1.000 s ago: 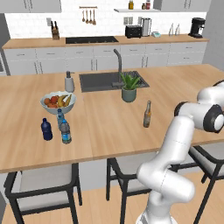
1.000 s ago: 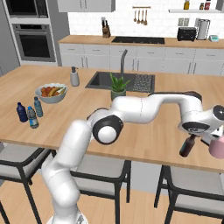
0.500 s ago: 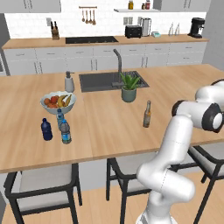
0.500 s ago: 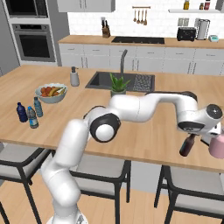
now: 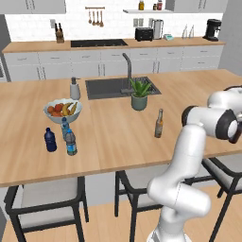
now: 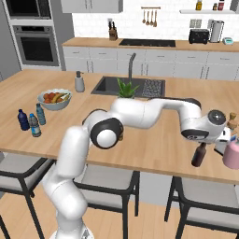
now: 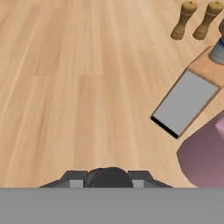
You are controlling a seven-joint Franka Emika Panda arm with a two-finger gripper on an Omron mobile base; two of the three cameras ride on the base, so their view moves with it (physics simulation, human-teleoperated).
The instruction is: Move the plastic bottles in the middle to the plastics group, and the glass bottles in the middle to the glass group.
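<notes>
Right base view: the gripper [image 6: 204, 145] is clamped on the neck of the near-black beer bottle [image 6: 199, 155], low over the island counter [image 6: 154, 149] near the stubby brown pair [image 7: 196, 19]; the amber bottle [image 5: 159, 124] waits mid-counter; the clear water bottle [image 5: 71, 143] stands beside the navy bottle [image 5: 50, 140].

No readable text, brand, number or sign anywhere. Blue label band on small clear water bottle [image 5: 71, 142] and pale label on amber long-necked bottle [image 5: 159, 124] too blurred to read.
</notes>
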